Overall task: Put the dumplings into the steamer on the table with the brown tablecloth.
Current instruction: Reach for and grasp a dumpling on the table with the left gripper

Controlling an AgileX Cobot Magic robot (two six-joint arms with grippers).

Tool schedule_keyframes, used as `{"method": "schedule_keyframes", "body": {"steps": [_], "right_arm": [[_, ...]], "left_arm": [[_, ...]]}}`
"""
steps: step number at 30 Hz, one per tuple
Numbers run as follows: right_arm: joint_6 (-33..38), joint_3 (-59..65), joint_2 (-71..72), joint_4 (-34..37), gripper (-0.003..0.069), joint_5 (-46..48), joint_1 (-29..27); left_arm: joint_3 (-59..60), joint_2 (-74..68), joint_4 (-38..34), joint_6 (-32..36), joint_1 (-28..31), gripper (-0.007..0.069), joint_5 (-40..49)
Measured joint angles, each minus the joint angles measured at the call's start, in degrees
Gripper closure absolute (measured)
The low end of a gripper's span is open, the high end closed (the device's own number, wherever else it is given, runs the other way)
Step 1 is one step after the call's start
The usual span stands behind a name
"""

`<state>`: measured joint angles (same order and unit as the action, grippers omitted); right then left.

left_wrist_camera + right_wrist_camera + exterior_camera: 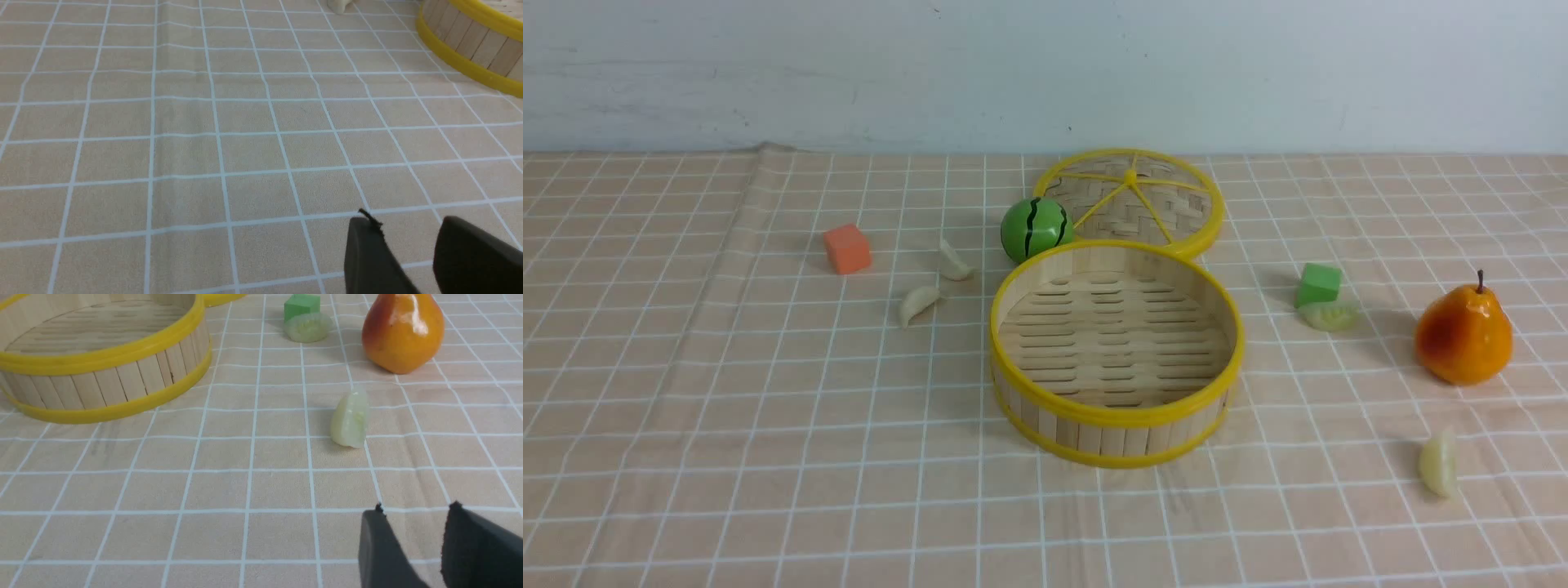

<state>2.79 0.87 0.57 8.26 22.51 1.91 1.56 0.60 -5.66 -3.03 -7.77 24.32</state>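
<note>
The steamer (1116,412) stands empty mid-table on the brown tablecloth (727,425). Two cream dumplings (918,304) (953,261) lie left of it. A greenish dumpling (1329,315) lies by the green cube (1318,283) on the right; another greenish dumpling (1439,463) lies at the front right. No arm shows in the front view. The left gripper (408,222) is open and empty over bare cloth, the steamer wall (470,41) far ahead. The right gripper (414,510) is open and empty, short of the nearer greenish dumpling (350,418); the steamer (106,379) and the far dumpling (307,327) also show.
The flat woven lid (1131,200) leans behind the steamer, a green watermelon ball (1036,228) beside it. An orange cube (846,248) sits at the left. An orange pear (1462,333) stands at the right, also in the right wrist view (402,328).
</note>
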Motion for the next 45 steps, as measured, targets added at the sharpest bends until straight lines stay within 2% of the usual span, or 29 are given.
{"method": "schedule_keyframes", "body": {"steps": [36, 41, 45], "right_arm": [[0.0, 0.0, 0.0, -0.1, 0.042, -0.1, 0.0], [0.0, 0.5, 0.0, 0.0, 0.042, -4.2, 0.0], [-0.1, 0.6, 0.0, 0.0, 0.042, -21.0, 0.0]], "left_arm": [[0.1, 0.0, 0.0, 0.0, 0.0, 0.0386, -1.6], [0.2, 0.0, -0.2, 0.0, 0.0, 0.0386, -12.7], [0.2, 0.0, -0.2, 0.0, 0.0, 0.0386, -30.0]]}}
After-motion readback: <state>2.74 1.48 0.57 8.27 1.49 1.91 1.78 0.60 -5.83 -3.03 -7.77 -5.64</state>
